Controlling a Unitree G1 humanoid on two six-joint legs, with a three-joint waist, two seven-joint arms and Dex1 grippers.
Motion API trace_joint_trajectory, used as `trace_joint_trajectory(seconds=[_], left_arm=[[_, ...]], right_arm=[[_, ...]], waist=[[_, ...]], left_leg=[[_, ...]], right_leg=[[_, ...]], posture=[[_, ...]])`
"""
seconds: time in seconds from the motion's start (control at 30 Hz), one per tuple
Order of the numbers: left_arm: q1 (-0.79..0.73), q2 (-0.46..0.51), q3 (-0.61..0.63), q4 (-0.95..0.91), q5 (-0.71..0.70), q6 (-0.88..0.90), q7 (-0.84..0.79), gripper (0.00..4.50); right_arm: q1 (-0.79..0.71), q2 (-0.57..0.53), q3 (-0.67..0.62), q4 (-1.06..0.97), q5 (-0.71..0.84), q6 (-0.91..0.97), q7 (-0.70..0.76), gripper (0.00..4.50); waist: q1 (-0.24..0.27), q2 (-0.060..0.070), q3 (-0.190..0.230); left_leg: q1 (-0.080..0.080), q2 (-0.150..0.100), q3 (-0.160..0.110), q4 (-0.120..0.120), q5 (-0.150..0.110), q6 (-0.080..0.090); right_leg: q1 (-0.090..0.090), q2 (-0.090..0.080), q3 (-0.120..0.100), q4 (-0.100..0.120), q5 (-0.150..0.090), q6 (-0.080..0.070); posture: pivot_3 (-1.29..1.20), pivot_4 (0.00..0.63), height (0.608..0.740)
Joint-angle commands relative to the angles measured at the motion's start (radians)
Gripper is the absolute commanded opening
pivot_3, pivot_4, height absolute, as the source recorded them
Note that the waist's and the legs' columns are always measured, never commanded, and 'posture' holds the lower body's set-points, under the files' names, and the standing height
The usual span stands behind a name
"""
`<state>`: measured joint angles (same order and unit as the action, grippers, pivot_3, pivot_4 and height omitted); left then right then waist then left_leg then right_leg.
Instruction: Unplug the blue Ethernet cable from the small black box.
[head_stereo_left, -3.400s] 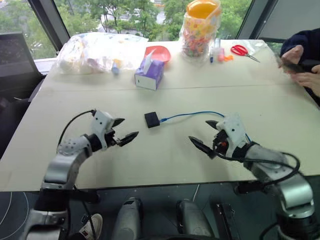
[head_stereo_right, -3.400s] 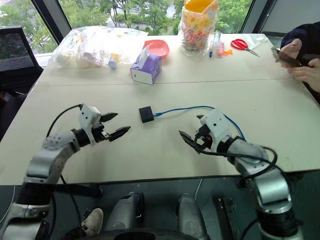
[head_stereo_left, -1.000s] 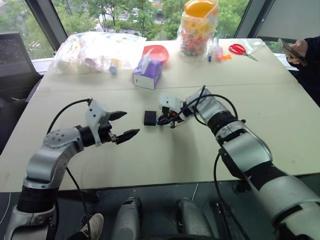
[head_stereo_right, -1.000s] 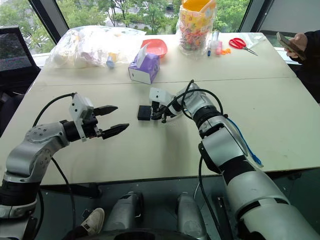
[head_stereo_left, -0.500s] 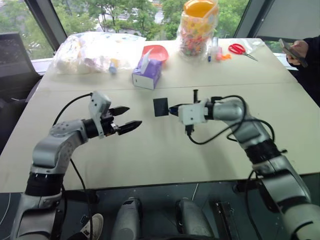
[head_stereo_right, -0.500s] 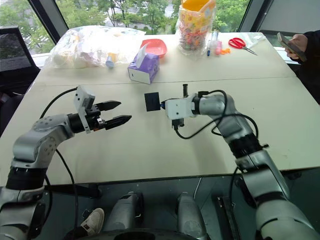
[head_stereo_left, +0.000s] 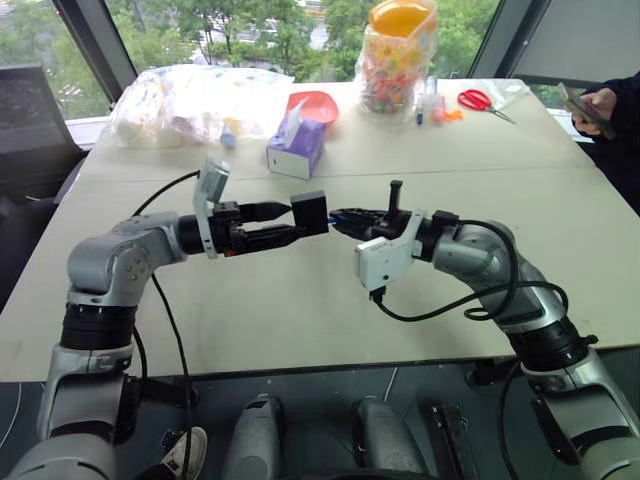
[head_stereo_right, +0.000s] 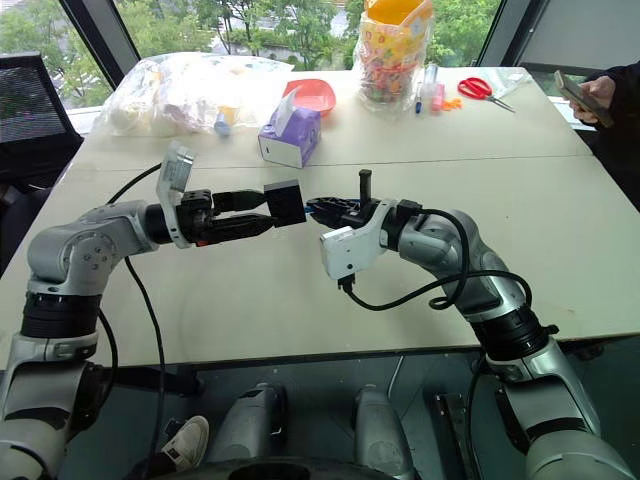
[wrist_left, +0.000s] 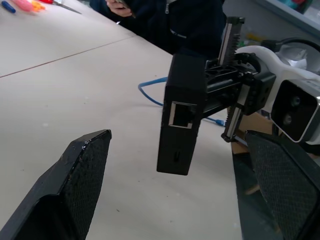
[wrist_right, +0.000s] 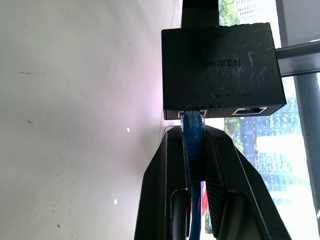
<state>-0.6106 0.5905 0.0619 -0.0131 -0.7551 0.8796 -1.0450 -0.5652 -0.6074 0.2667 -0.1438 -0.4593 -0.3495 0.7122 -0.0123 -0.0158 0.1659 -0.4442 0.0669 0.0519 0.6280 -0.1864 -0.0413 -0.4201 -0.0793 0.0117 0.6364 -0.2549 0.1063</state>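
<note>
The small black box (head_stereo_left: 310, 212) hangs in the air above the table's middle, carried by the plug of the blue Ethernet cable (wrist_right: 192, 125), which sits in its port. My right gripper (head_stereo_left: 340, 215) is shut on that plug just behind the box. The rest of the blue cable (wrist_left: 150, 89) trails down to the table. My left gripper (head_stereo_left: 292, 220) is open and level, pointing at the box from the other side. Its fingertips (wrist_left: 95, 145) stand wide just short of the box (wrist_left: 182, 115), apart from it.
At the back of the table (head_stereo_left: 300, 310) are a purple tissue box (head_stereo_left: 297, 147), a red bowl (head_stereo_left: 318, 103), a plastic bag (head_stereo_left: 190, 100), a jar of sweets (head_stereo_left: 400, 55) and red scissors (head_stereo_left: 485, 100). A person's hand with a phone (head_stereo_left: 590, 100) is at the far right.
My right gripper has lifted the box off the table by the plug and drawn it back. My left gripper has risen and moved right, so its open fingers now point at the box.
</note>
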Motion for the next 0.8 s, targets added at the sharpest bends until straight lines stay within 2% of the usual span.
trace_joint_trajectory(seconds=[0.03, 0.1, 0.2, 0.4, 0.47, 0.63, 0.8], left_arm=[[-0.022, -0.001, 0.027, -0.031, -0.028, 0.004, 0.006, 4.50], [-0.029, -0.011, 0.030, -0.027, -0.029, 0.002, 0.017, 4.50], [-0.038, -0.019, 0.026, -0.019, -0.024, -0.002, 0.030, 3.67], [-0.045, -0.042, 0.020, -0.017, -0.025, -0.004, 0.045, 1.11], [-0.044, -0.047, 0.016, -0.020, -0.026, -0.002, 0.047, 0.47], [-0.039, -0.033, 0.001, -0.022, -0.016, 0.002, 0.035, 0.47], [-0.032, 0.008, -0.013, -0.023, -0.005, -0.013, -0.016, 0.47]], right_arm=[[-0.030, 0.003, -0.007, -0.040, 0.006, 0.000, -0.009, 0.03], [-0.031, 0.002, 0.000, -0.042, 0.010, 0.001, 0.002, 0.03], [-0.033, 0.003, 0.006, -0.044, 0.013, 0.001, 0.008, 0.00], [-0.043, 0.005, 0.011, -0.076, 0.024, 0.009, 0.025, 0.00], [-0.041, 0.007, 0.013, -0.087, 0.027, 0.016, 0.032, 0.00], [-0.045, 0.007, 0.008, -0.088, 0.050, 0.053, 0.059, 0.00], [-0.058, -0.006, -0.035, -0.131, 0.296, 0.324, 0.255, 2.41]], waist=[[0.000, 0.000, 0.000], [0.000, 0.000, 0.000], [0.000, 0.000, 0.000], [0.000, 0.000, 0.000], [0.000, -0.001, 0.000], [0.000, -0.001, 0.000], [0.000, -0.001, 0.000]], left_leg=[[0.000, 0.000, 0.000, 0.000, 0.000, 0.000], [0.000, 0.000, 0.000, 0.001, 0.000, 0.000], [0.000, 0.000, -0.001, 0.001, 0.000, 0.000], [0.000, 0.000, -0.001, 0.001, 0.000, 0.000], [0.000, 0.000, -0.001, 0.001, 0.000, 0.000], [0.000, 0.000, -0.001, 0.001, 0.000, 0.000], [0.000, 0.000, -0.001, 0.001, 0.000, 0.000]], right_leg=[[0.000, 0.000, 0.000, 0.000, 0.000, 0.000], [0.001, 0.000, 0.000, 0.000, 0.000, 0.000], [0.001, 0.000, 0.000, 0.000, 0.000, 0.000], [0.001, 0.000, 0.000, 0.000, 0.000, 0.000], [0.001, 0.000, 0.000, 0.000, 0.000, 0.000], [0.001, 0.000, 0.000, 0.000, 0.000, 0.000], [0.001, 0.000, 0.000, 0.000, 0.000, 0.000]], posture=[[0.00, 0.150, 0.735], [0.00, 0.150, 0.735], [0.00, 0.150, 0.735], [0.00, 0.150, 0.735], [0.00, 0.150, 0.735], [0.00, 0.150, 0.735], [0.00, 0.150, 0.735]])
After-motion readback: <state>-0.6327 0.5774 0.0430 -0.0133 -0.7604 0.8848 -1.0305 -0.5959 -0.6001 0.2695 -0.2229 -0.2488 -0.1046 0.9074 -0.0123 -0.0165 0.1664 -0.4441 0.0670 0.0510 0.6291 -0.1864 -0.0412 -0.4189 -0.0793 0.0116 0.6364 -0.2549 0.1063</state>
